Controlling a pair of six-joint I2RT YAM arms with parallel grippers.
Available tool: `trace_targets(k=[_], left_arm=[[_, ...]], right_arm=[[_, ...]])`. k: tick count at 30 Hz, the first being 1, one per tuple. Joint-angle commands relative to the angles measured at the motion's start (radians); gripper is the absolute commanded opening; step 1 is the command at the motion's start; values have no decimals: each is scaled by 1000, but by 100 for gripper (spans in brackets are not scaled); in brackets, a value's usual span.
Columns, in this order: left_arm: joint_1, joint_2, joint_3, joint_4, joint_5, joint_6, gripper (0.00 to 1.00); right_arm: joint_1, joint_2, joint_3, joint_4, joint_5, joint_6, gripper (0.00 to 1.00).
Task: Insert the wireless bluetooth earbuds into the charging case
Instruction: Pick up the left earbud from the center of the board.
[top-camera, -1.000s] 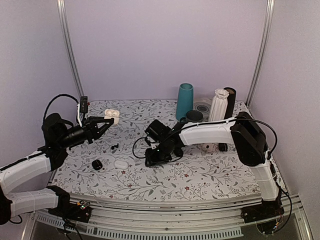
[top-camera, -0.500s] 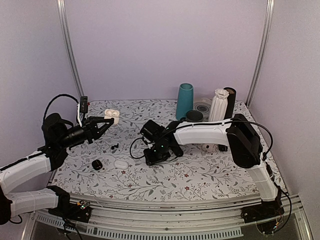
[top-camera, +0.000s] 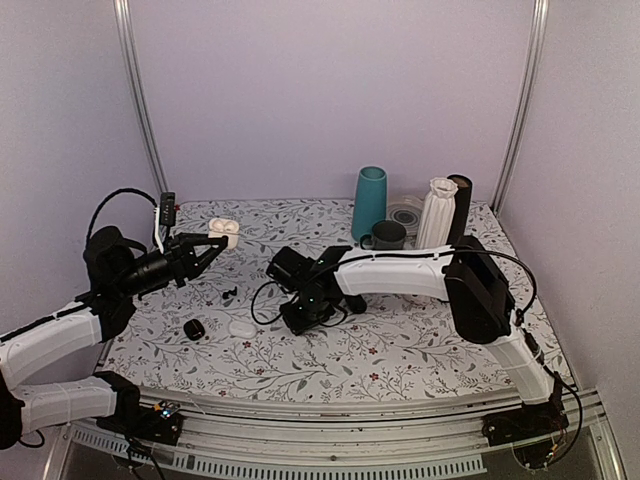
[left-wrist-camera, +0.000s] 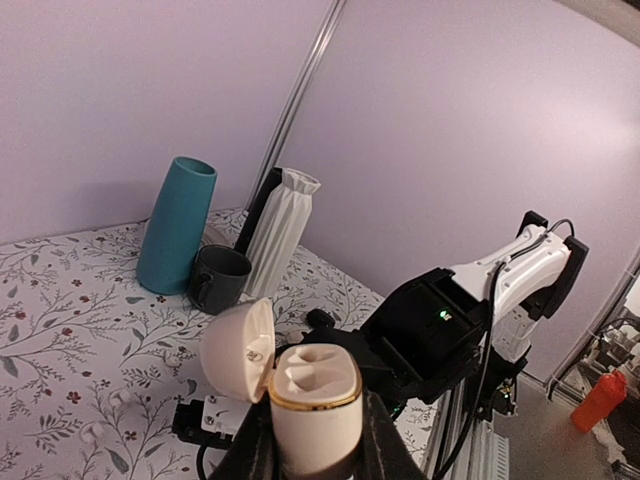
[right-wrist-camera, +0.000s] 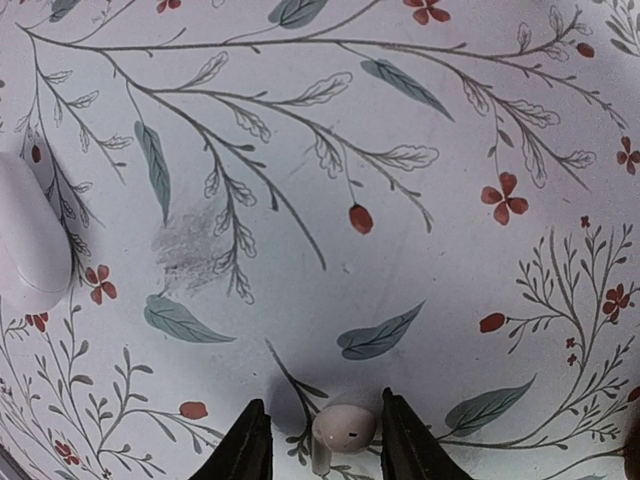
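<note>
My left gripper (top-camera: 213, 243) is shut on an open cream charging case (left-wrist-camera: 315, 400) with a gold rim. It holds the case upright in the air at the left, lid hinged back and both sockets empty; the case also shows in the top view (top-camera: 223, 231). My right gripper (right-wrist-camera: 325, 420) is open and low over the table (top-camera: 420, 330) at the middle (top-camera: 300, 317). Its fingers straddle a white stemmed earbud (right-wrist-camera: 343, 428) lying on the cloth, with a gap on each side. A pair of tiny black earbuds (top-camera: 229, 292) lies on the table to the left.
A closed white pebble case (top-camera: 241, 327) lies left of my right gripper and shows at the left edge of the right wrist view (right-wrist-camera: 25, 240). A black oval case (top-camera: 193, 328) lies further left. A teal vase (top-camera: 369, 203), dark mug (top-camera: 386, 235), white ribbed vase (top-camera: 437, 211) and black cylinder (top-camera: 460, 205) stand at the back.
My right arm has swung left across the table, bringing its gripper nearer the white pebble case. The left arm and the open case have not moved.
</note>
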Motion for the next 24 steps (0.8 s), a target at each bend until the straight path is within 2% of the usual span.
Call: trace_targets(k=[1, 17, 24], left_arm=[[12, -10, 12, 32, 0, -8, 0], [12, -6, 13, 42, -1, -18, 0], [12, 0, 15, 43, -1, -24, 0]], right_arm=[[13, 65, 20, -93, 58, -18, 37], [29, 109, 61, -148, 91, -32, 28], [29, 119, 64, -161, 84, -44, 20]])
